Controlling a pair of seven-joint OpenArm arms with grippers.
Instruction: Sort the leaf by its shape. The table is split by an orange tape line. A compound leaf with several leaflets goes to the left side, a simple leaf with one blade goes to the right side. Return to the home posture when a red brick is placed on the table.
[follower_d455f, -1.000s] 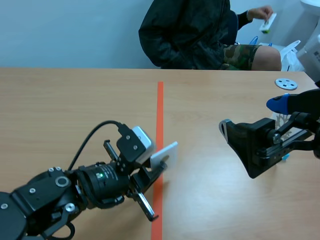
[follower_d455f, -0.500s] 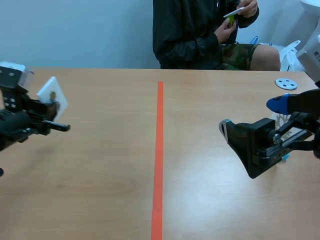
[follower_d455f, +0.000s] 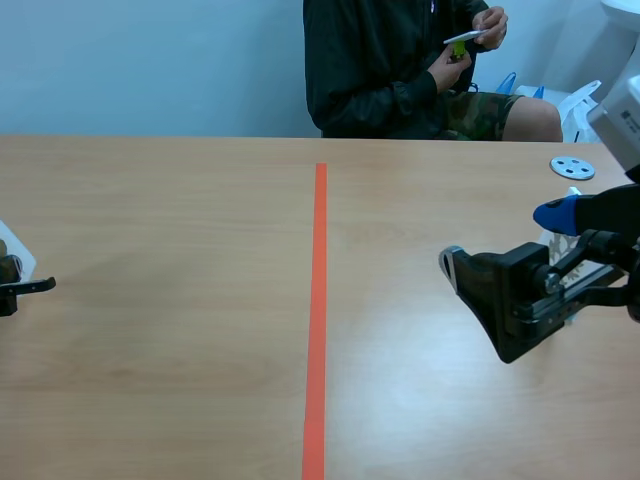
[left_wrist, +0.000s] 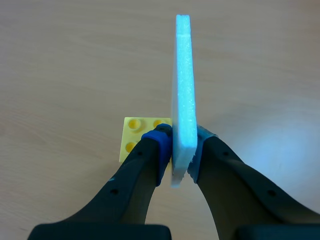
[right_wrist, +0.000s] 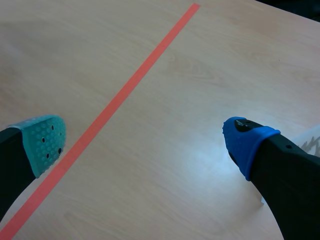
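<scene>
A white foam card (left_wrist: 183, 90) stands edge-on between the fingers of my left gripper (left_wrist: 179, 150), which is shut on it; its face and any leaf picture are hidden. A flat yellow studded brick (left_wrist: 137, 132) lies on the table just under and behind the fingertips. In the scene view only a finger tip of the left gripper (follower_d455f: 25, 287) and a corner of the card (follower_d455f: 12, 252) show at the far left edge. My right gripper (follower_d455f: 500, 240) hangs open over the right half with nothing between its pads (right_wrist: 45, 142).
The orange tape line (follower_d455f: 318, 300) splits the table down the middle. A person across the table holds a small card (follower_d455f: 462, 40) in both hands. A round grey-blue disc (follower_d455f: 572, 167) lies at the back right. A white object (follower_d455f: 565, 240) sits behind the right gripper.
The left arm swung from beside the tape line to the far left edge, carrying the white card and lowering it. The person lifted a card in both hands. The right arm barely moved.
</scene>
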